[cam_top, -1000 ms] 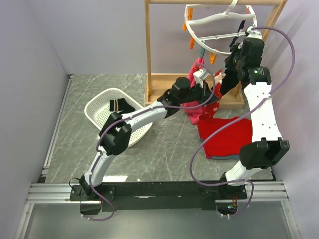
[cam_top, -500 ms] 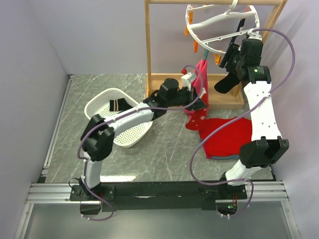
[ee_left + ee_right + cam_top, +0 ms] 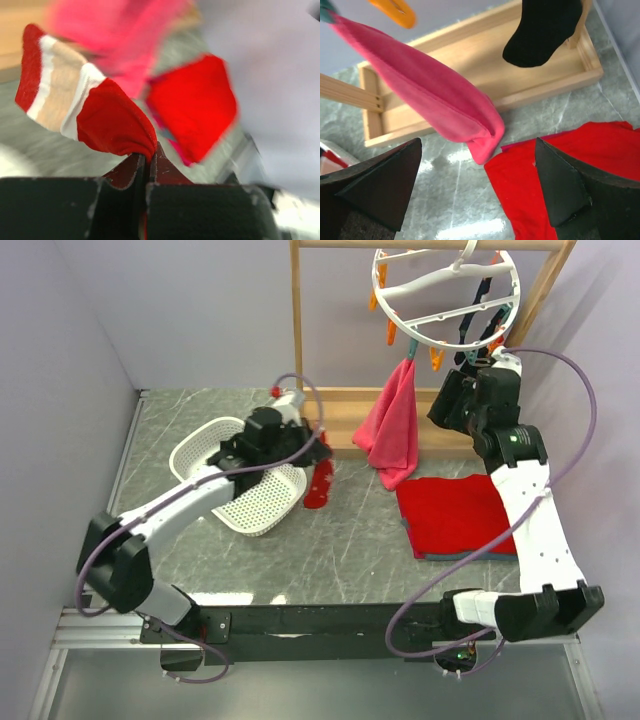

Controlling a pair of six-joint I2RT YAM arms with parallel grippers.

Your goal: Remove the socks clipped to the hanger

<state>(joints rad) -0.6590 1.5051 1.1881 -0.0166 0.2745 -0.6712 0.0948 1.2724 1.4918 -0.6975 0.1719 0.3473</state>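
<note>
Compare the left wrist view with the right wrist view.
Only left wrist: the left gripper shut on a red sock with white and tan stripes. Only right wrist: the open right gripper, a black sock hanging over the rack's wooden base, an orange clip. Both: the pink towel, the red cloth, the marble table.

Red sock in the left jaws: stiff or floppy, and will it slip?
Probably floppy: the red sock hangs limp below the left jaws. Likely light, since it looks like small, thin fabric. A slip seems unlikely: the wrist view shows the jaws shut across the sock's bunched cloth.
</note>
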